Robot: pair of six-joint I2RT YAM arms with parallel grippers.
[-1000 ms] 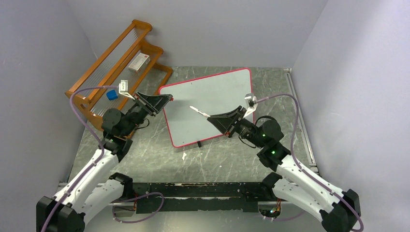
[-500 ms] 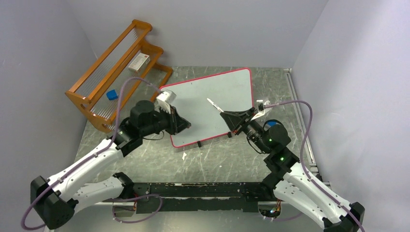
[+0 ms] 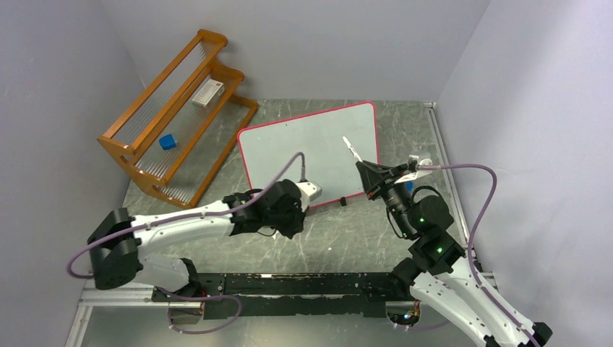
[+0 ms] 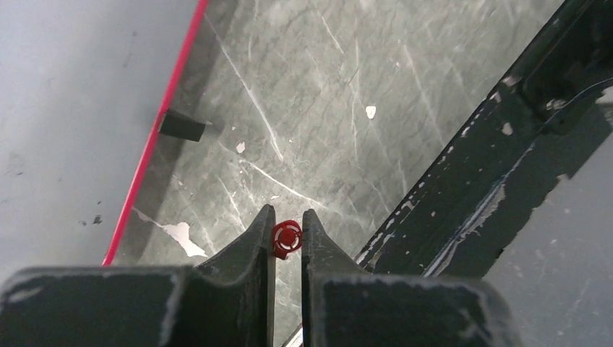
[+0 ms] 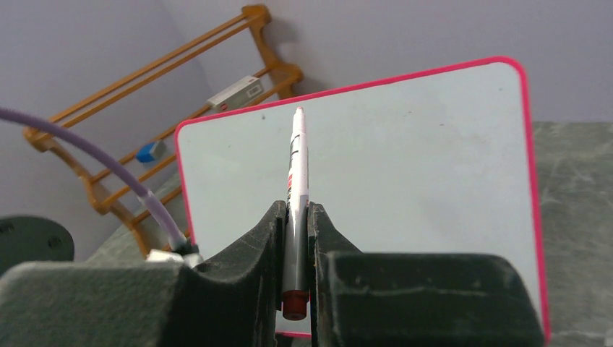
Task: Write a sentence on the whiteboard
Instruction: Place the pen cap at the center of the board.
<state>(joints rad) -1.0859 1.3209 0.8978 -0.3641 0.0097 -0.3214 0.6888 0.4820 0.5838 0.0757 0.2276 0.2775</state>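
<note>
Hovering low over the table (image 3: pixel 347 238), the left gripper (image 4: pixel 288 220) is clenched on a small red cap (image 4: pixel 287 238), just beside the near edge of the whiteboard (image 3: pixel 303 144). That board sits mid-scene, toward the far side. Over on the right, the right gripper (image 5: pixel 296 208) grasps a marker (image 5: pixel 297 155), tip aimed at the board.

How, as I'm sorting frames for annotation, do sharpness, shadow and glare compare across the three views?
Top external: even soft light, sharp, no glare on the whiteboard. Left wrist: left gripper dark and blurred up close, red cap sharper, board's shadow along the table. Right wrist: right gripper blurred, marker crisp.
</note>
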